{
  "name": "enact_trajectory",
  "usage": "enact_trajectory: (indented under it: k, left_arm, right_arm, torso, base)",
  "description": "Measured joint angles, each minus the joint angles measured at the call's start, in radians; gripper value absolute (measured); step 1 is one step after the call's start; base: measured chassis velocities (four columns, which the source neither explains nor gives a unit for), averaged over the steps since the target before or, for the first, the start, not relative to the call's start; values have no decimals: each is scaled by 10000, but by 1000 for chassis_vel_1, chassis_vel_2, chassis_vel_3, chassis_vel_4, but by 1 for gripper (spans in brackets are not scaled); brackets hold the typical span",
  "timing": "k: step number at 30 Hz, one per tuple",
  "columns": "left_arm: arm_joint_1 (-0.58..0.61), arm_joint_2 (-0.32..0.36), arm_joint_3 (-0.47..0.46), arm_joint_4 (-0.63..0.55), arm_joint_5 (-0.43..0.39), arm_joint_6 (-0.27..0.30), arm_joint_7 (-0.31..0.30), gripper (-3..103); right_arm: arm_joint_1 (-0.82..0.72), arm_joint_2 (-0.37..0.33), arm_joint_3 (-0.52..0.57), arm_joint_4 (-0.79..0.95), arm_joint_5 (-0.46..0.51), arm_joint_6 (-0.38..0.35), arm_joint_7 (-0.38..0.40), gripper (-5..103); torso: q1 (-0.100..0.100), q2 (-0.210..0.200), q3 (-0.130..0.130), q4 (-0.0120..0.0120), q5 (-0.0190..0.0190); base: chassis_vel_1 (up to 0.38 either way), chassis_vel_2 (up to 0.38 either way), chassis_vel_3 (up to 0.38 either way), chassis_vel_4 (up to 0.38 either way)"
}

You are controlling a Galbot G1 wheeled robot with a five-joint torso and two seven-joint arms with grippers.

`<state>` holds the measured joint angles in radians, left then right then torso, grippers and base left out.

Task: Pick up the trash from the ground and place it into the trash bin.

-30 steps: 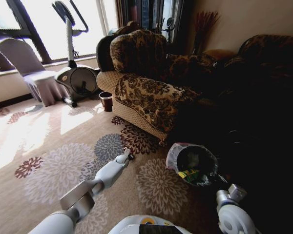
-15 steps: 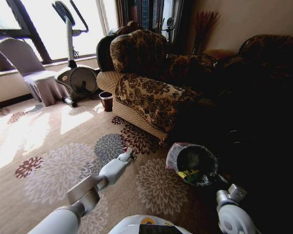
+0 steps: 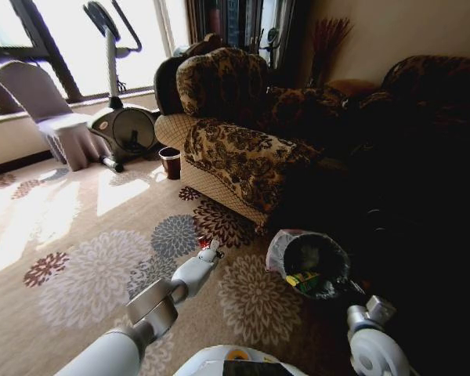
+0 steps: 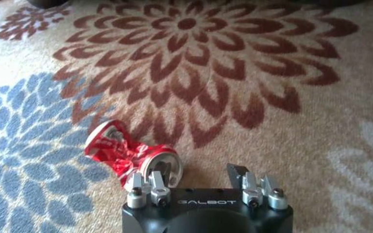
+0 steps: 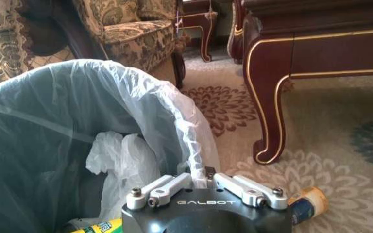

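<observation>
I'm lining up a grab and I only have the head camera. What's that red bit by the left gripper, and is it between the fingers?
Observer: It's a crushed red can lying on the carpet. The left gripper is open, and the can sits off to one finger's side, not in the gap.
Operator: And the right gripper? My view barely shows it.
Observer: The right gripper is shut, right beside the liner-wrapped rim of the trash bin.
Operator: Any other litter near it?
Observer: Yes, a small tan-capped piece lies on the carpet close to a dark table leg.
</observation>
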<state>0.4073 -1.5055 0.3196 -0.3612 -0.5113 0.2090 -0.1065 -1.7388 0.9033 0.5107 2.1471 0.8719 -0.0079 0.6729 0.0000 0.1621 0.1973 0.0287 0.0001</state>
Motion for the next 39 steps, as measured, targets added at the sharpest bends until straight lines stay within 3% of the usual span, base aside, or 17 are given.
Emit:
enact_trajectory:
  k: [3,5,8,10,12,19,21,25,27,28,30,36,39]
  left_arm:
    - [56,196,-160,-23,52,0,10,48]
    - [60,212,-220,18,112,-9,27,47]
    - [64,232,-409,189,303,-63,124,54]
    - [78,222,-723,375,573,-105,314,68]
    - [91,218,-799,404,626,-119,365,68]
    - [228,245,-1055,304,774,-154,413,45]
    - [247,275,-1070,253,774,-152,410,45]
    - [355,465,-1094,-50,673,-53,407,30]
    - [373,501,-1093,-105,633,-23,409,30]
    - [428,603,-1082,-234,529,22,409,23]
    - [444,633,-1076,-273,502,34,410,23]
    - [565,767,-1081,-465,414,79,441,6]
    - [589,801,-1082,-517,401,82,457,3]
  right_arm:
    - [0,0,0,0,0,0,0,0]
    - [0,0,0,0,0,0,0,0]
    - [0,0,0,0,0,0,0,0]
    - [0,0,0,0,0,0,0,0]
    - [0,0,0,0,0,0,0,0]
    - [0,0,0,0,0,0,0,0]
    - [0,0,-1,0,0,0,0,0]
    - [0,0,0,0,0,0,0,0]
    - [0,0,0,0,0,0,0,0]
    - [0,0,0,0,0,0,0,0]
    - [0,0,0,0,0,0,0,0]
    - [0,0,0,0,0,0,0,0]
    - [0,0,0,0,0,0,0,0]
  torso:
    - [0,0,0,3,0]
    - [0,0,0,3,-2]
    - [0,0,0,0,-2]
    - [0,0,0,-1,-2]
    - [0,0,0,0,-2]
    - [0,0,-1,0,0]
    - [0,0,0,0,0]
    - [0,0,0,-1,-4]
    - [0,0,0,-1,-4]
    - [0,0,0,-1,-3]
    - [0,0,0,0,-3]
    - [0,0,-1,0,-1]
    - [0,0,-1,0,0]
  base:
    - [0,0,0,0]
    - [0,0,0,0]
    - [0,0,0,0]
    - [0,0,0,0]
    - [0,0,0,0]
    - [0,0,0,0]
    - [0,0,0,0]
    - [0,0,0,0]
    - [0,0,0,0]
    - [0,0,0,0]
    - [0,0,0,0]
    - [0,0,0,0]
    - [0,0,0,0]
